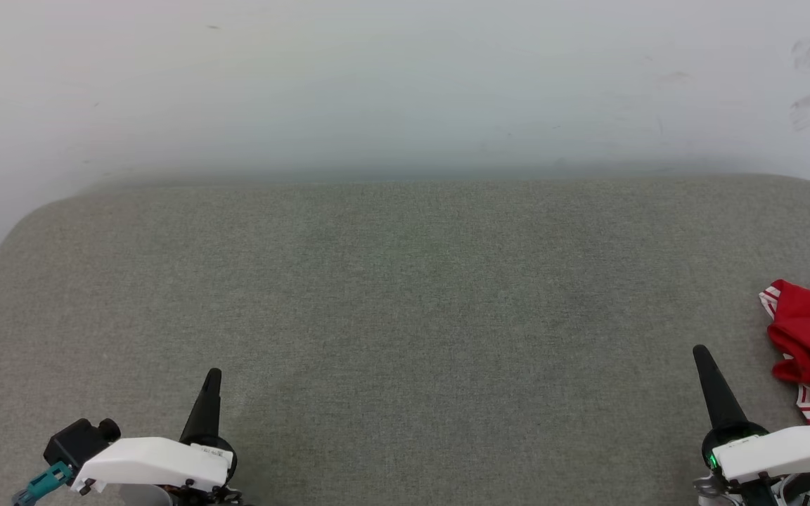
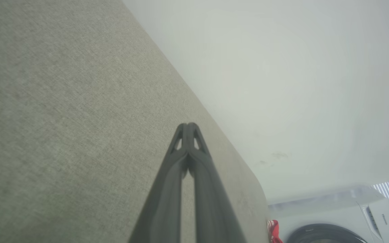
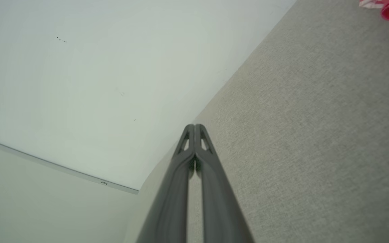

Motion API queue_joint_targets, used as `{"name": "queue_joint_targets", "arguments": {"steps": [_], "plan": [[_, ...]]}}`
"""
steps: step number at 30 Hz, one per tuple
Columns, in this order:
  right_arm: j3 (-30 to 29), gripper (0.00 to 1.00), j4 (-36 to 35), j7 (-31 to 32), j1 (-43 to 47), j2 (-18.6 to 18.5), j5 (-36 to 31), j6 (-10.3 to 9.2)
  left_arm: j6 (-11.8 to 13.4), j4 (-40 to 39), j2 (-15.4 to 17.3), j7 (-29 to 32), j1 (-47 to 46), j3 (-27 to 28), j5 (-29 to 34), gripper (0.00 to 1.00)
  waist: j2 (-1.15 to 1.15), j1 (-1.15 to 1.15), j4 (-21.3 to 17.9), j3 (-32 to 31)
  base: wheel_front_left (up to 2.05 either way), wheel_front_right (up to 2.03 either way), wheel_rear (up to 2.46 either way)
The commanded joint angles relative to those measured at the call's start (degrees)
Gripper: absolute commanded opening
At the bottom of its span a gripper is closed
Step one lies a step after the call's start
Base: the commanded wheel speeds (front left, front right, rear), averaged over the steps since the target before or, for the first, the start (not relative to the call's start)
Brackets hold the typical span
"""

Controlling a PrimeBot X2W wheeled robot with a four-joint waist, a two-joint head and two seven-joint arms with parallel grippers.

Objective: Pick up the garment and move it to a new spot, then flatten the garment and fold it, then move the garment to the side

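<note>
Grey tabletop (image 1: 405, 316) meets one pale wall (image 1: 405, 84). Two grippers hover over it: the left gripper (image 1: 213, 376) and the right gripper (image 1: 700, 353), each with fingers pressed together and empty. One crumpled red garment (image 1: 809, 334) lies just right of the right fingers, untouched.

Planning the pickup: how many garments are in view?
1. The red garment lies bunched at the head view's right edge, beside the right gripper; it runs off-frame, so others may be hidden.
</note>
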Motion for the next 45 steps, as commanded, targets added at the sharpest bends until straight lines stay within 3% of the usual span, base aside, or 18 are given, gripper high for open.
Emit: {"name": "queue_joint_targets", "arguments": {"steps": [1,45], "plan": [[-0.2,0.00,-0.4,0.1,-1.4,0.1,1.0,0.00,-0.4,-0.4,0.1,0.3,-1.5,0.4,-0.9,0.00,0.00,-0.01,0.0,0.0,0.00,0.00,0.00],[-1.1,0.00,3.2,2.6,-4.8,1.0,23.5,-0.01,-2.9,0.4,-1.7,6.2,-3.8,4.5,-23.1,0.00,0.00,-0.01,0.2,0.9,0.00,0.00,0.00]]}}
